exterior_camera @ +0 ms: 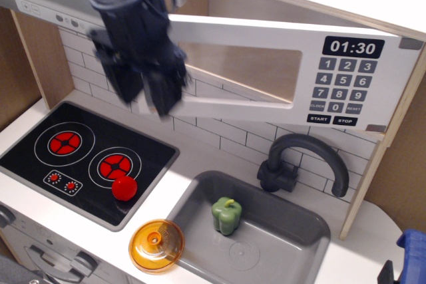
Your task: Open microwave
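The microwave (346,78) sits high on the right of the toy kitchen, with a black clock display (353,48) and a grey keypad (341,84). Its white door (253,36) with a rectangular window (239,71) is swung out from its left end, hinged at the right. The light wood cavity (246,4) shows behind its top edge. My black gripper (160,94) is at the door's left end, opening where the grey bar handle was. The handle itself is hidden behind the fingers.
A grey range hood (46,1) is at the upper left. Below are a black stove top (86,154) with a red knob-like toy (124,188), an orange lid (156,245), a grey sink (293,231) holding a green pepper (226,215), and a dark faucet (306,161).
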